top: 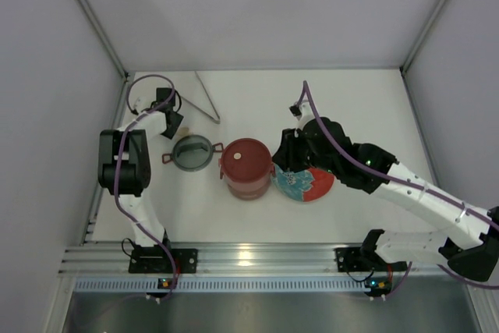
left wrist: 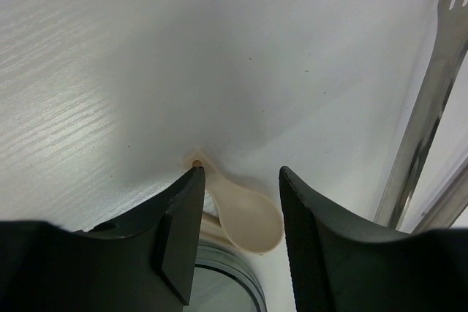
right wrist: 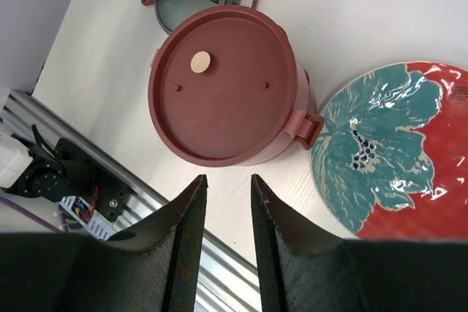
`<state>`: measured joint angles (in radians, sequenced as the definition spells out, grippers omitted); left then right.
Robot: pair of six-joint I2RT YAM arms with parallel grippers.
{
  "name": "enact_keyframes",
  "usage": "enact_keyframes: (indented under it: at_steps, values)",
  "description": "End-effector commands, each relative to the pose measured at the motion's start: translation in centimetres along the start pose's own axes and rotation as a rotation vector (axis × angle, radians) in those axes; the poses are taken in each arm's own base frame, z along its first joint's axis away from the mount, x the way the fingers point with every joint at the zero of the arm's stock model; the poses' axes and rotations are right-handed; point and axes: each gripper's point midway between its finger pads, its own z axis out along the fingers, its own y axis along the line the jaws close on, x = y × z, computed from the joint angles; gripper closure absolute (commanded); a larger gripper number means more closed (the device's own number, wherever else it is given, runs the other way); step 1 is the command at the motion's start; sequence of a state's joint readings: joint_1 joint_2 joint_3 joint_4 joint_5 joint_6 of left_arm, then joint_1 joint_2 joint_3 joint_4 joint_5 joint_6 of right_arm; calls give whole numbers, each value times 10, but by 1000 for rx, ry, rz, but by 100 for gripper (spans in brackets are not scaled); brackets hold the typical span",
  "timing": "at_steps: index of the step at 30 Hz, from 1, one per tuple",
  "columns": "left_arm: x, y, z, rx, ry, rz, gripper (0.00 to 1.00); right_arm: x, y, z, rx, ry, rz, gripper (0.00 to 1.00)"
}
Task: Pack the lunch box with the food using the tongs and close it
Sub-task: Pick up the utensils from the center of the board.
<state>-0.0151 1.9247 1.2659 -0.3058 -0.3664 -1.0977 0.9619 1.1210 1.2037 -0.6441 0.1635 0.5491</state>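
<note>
Standing lidded mid-table, the lunch box (top: 246, 168) leaves open tabletop (top: 351, 107) beyond it; the tongs (top: 207, 97) lie near the far edge. The left gripper (left wrist: 240, 180) and right gripper (right wrist: 228, 184) both gape partway, empty.

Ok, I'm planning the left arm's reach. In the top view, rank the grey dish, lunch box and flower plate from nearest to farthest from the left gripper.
1. grey dish, just right of the left gripper
2. lunch box, centre
3. flower plate, far right
</note>
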Motion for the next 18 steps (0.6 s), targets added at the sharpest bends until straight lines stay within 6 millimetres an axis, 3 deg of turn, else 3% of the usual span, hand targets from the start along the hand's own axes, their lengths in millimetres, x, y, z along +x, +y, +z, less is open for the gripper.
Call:
enact_keyframes:
  at_steps: [1, 18]
  values:
    - [-7, 5, -2, -18, -21, -3, 50, -2, 3, -10, -22, -16, -15, 70]
    - [-1, 1, 4, -15, 7, 20, 48, 2, 3, -7, -23, -1, -11, 70]
